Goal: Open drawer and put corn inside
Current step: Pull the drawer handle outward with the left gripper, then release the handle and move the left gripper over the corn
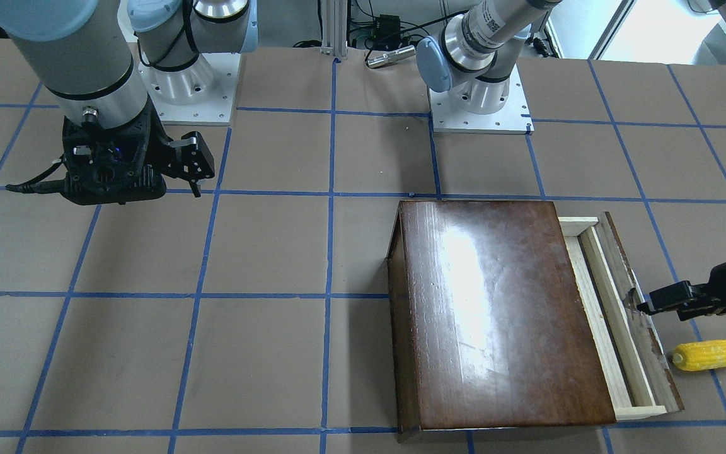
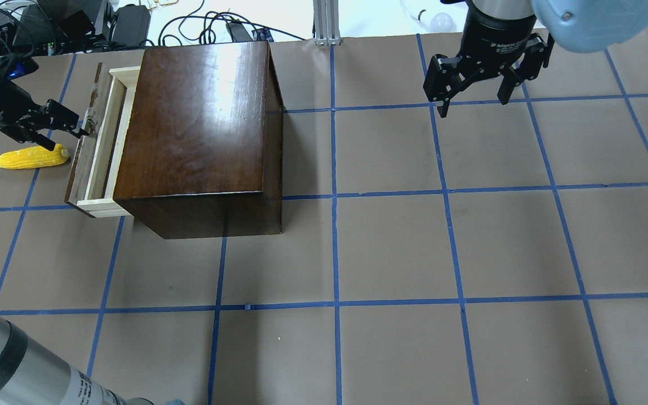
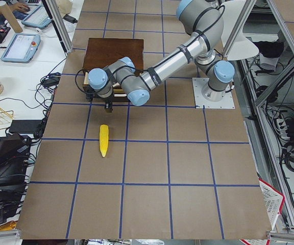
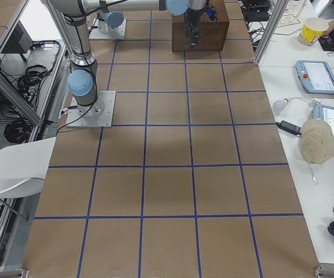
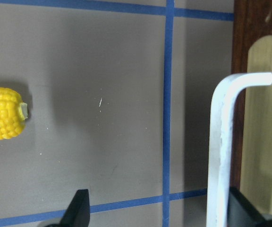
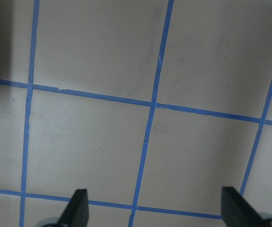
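The glossy dark-brown box (image 2: 200, 124) stands on the left half of the table. Its drawer (image 2: 102, 152) is pulled partly out to the left, showing a pale wood tray and a worn brown front. The yellow corn (image 2: 28, 158) lies on the table just left of the drawer front, and also shows in the front view (image 1: 716, 355). My left gripper (image 2: 66, 139) is open at the drawer front. In the left wrist view the silver handle (image 5: 219, 142) lies between the fingers, close to the right one. My right gripper (image 2: 475, 104) is open and empty above the far right of the table.
The table is brown paper with a blue tape grid. The two arm bases (image 1: 479, 101) stand at the robot's edge. Cables and power bricks (image 2: 133, 25) lie beyond the far edge behind the box. Side benches hold tablets and cups (image 3: 19, 46).
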